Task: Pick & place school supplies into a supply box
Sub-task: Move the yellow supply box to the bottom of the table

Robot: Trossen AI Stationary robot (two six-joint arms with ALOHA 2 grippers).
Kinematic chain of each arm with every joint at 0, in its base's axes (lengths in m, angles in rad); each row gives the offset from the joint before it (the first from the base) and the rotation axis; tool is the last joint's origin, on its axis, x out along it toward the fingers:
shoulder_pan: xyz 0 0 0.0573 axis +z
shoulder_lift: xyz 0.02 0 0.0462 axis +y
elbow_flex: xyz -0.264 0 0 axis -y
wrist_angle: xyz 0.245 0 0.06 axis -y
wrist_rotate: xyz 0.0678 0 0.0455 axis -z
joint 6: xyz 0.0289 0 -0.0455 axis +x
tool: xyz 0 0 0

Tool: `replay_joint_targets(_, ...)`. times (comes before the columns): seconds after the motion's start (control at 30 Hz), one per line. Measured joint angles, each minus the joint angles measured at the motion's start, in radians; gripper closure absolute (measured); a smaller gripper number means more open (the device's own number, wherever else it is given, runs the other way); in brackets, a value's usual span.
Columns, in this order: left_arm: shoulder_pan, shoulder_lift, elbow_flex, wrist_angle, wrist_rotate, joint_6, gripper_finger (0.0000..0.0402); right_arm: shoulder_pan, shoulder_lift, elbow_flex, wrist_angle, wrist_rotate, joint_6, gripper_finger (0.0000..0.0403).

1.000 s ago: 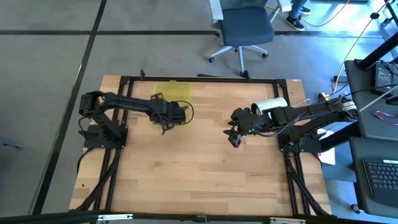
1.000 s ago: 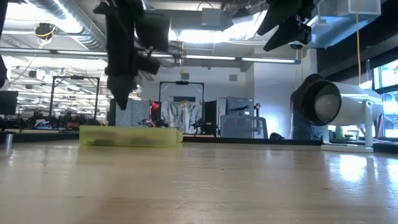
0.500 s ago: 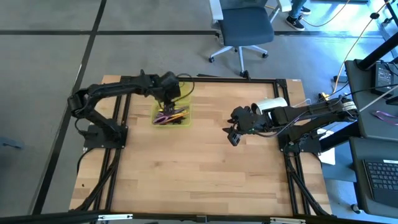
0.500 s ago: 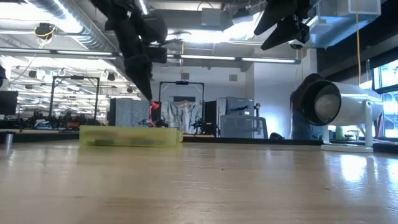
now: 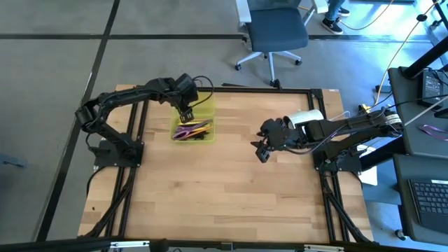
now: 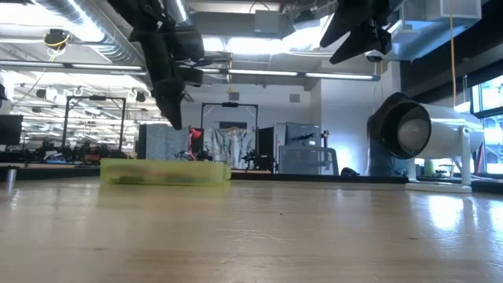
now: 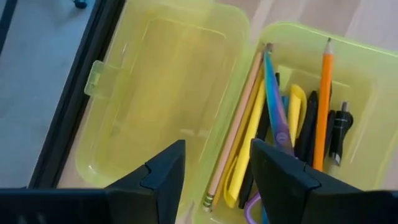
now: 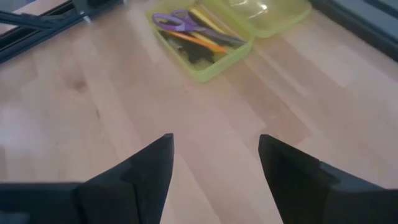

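The yellow-green supply box [image 5: 193,131] lies open on the table at the far left, its lid [image 7: 155,93] folded flat toward the far edge. In its tray [image 7: 367,112] lie a tan pencil [image 7: 239,118], a yellow pencil, an orange pencil [image 7: 323,106], black pens [image 7: 339,127] and purple-handled scissors [image 7: 277,118]. My left gripper [image 5: 186,112] hangs open and empty above the hinge line between lid and tray, as the left wrist view [image 7: 216,155] shows. My right gripper [image 5: 260,151] is open and empty above the table's middle, right of the box; its fingers show apart in the right wrist view [image 8: 216,146].
A white cylinder on a stand [image 5: 305,117] stands at the far right by my right arm; it also shows in the low view [image 6: 428,130]. The black table frame [image 5: 231,89] runs along the far edge just behind the lid. Bare wood lies toward the near edge.
My left gripper has gone from above the box's tray toward the table's far edge and now hangs over the hinge and lid. The tray with the supplies, covered by the gripper before, now shows in the high view. The box has kept its place.
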Motion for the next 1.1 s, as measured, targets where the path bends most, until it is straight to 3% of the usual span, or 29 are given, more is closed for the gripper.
replay_joint_targets(0.17,0.003,0.000,-0.014,0.004,0.015,0.114,0.0228,0.000,0.000,0.000,-0.001,0.043,0.000,0.0164)
replay_joint_targets(0.33,0.003,0.001,-0.080,0.014,0.144,0.282,0.0229,0.000,0.000,0.000,-0.003,0.054,0.000,0.0164)
replay_joint_targets(0.7,0.013,0.002,-0.215,0.202,0.048,0.293,0.0229,0.000,0.003,0.000,-0.003,0.054,0.001,0.0164)
replay_joint_targets(1.1,0.024,0.122,-0.221,0.216,0.003,0.246,0.0229,0.000,0.003,0.000,-0.003,0.053,0.007,0.0164)
